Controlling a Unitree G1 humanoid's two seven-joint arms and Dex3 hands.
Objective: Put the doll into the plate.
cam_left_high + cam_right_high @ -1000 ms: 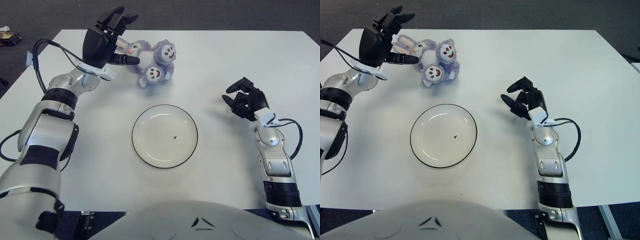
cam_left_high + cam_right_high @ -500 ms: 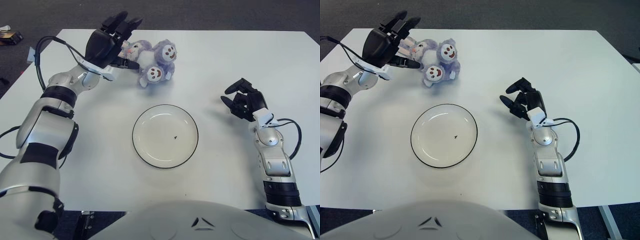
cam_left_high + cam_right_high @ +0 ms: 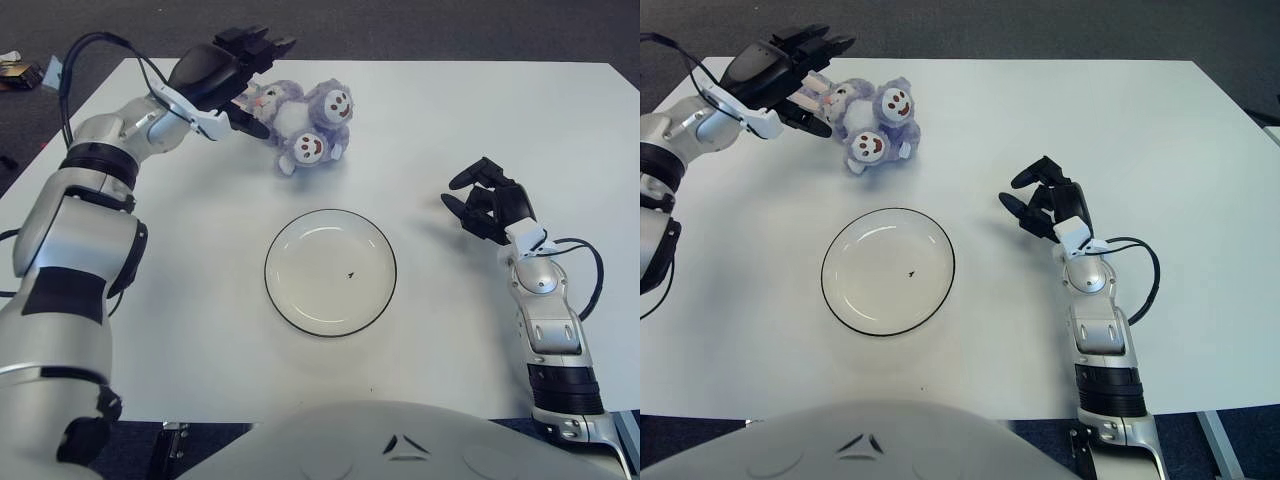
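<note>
Progress: we judge the task barely begun; nothing is in the plate yet, and the doll lies on the desk, well apart from the plate.
Doll place: we see it near the desk's far edge, toward the far left corner, with the plate between it and the near edge.
Left hand: our left hand is at the doll's left side, over its pale ears, with the fingers stretched out flat and spread; we see no grip on the doll, and we cannot tell whether the palm touches it.
Right hand: our right hand shows to the right of the plate, toward the desk's right edge, idle, its fingers curled inward around nothing.
Left to do: by our judgement, closing on the doll, lifting it, carrying it toward the near edge and letting it go over the plate.
Doll material: soft lilac plush, lumpy and rounded, with two round white faces with stitched smiles; we expect it to squash under the fingers.
Plate: round, shallow, glossy white with a thin dark rim and a small dark speck near its middle.
Desk: flat, matte white, smooth.
</note>
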